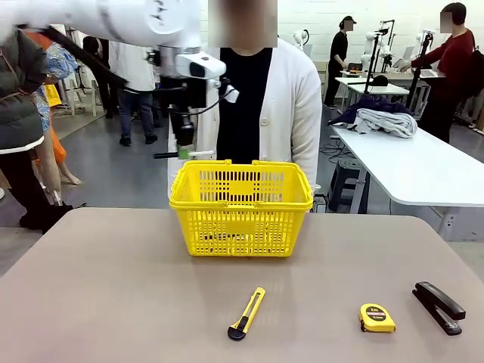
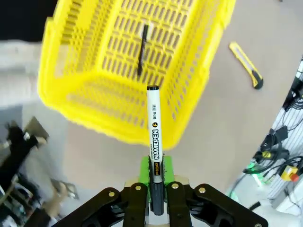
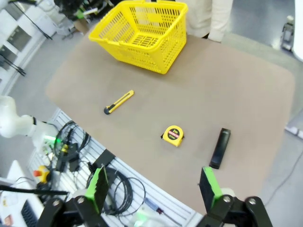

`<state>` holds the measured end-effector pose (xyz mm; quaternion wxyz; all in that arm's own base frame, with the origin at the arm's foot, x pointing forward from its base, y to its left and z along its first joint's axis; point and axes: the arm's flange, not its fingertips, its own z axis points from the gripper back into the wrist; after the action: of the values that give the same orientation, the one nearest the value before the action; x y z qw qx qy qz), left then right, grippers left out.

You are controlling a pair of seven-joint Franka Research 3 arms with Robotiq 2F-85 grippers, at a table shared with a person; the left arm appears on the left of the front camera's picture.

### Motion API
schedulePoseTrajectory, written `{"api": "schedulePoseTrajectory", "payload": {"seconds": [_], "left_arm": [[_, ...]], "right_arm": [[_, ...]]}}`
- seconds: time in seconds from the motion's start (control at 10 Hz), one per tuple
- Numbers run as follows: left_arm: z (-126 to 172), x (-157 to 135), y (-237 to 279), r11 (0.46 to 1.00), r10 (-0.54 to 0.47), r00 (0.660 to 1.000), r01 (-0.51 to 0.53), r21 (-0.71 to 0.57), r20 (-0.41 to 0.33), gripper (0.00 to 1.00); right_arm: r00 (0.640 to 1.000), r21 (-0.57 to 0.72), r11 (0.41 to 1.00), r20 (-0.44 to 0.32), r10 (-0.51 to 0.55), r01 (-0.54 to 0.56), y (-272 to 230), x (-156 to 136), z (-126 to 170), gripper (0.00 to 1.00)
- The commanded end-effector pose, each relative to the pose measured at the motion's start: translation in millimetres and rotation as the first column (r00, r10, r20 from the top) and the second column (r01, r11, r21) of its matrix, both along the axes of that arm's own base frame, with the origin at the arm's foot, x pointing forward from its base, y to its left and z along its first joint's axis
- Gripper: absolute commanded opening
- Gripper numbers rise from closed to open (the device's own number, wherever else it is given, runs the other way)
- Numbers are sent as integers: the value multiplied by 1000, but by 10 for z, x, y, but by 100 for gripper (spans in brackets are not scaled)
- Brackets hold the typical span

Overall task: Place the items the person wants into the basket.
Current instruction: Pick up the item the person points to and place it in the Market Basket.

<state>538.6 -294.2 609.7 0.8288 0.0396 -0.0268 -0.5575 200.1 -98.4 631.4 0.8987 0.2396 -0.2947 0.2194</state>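
My left gripper (image 2: 156, 191) is shut on the black marker (image 2: 154, 132), whose white barrel sticks out past the green pads. It hangs above the far left rim of the yellow basket (image 2: 94, 94). A thin black pen (image 2: 142, 49) lies on the basket floor. In the front view the left gripper (image 1: 184, 153) holds the marker (image 1: 201, 154) level, just over the basket (image 1: 240, 204), in front of the person (image 1: 299, 98) in a white cardigan. The yellow tape measure (image 1: 376, 318) lies near the table's front right. My right gripper (image 3: 152, 189) hangs open, high above the table's edge.
A yellow-and-black utility knife (image 1: 247, 312) lies at the front centre of the table. The black stapler (image 1: 439, 306) rests to the right of the tape measure (image 3: 173, 135). Bare tabletop (image 1: 113, 287) stretches around the basket. Cables and gear lie below the table edge in the right wrist view.
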Motion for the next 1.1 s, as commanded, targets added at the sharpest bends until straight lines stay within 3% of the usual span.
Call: {"api": "schedulePoseTrajectory", "payload": {"seconds": [0.0, 0.3, 0.6, 0.7, 1.0], "left_arm": [[187, 420, -380, 995, -101, 995, 101, -11, -27, 12], [-182, 711, -727, 978, -207, 978, 207, -12, -6, 12], [-283, 707, -620, 945, -326, 945, 326, 5, -26, 12], [-463, 613, -701, 969, -246, 969, 245, -38, -22, 12], [-463, 613, -701, 969, -246, 969, 245, -38, -22, 12]], "right_arm": [[1000, 10, 1000, 0, 15, -15, 10, 6, -12, 100], [1000, 10, 1000, 0, 15, -15, 10, 6, -12, 100], [1000, 10, 1000, 0, 15, -15, 10, 6, -12, 100], [1000, 10, 1000, 0, 15, -15, 10, 6, -12, 100], [1000, 10, 1000, 0, 15, -15, 10, 6, -12, 100]]}}
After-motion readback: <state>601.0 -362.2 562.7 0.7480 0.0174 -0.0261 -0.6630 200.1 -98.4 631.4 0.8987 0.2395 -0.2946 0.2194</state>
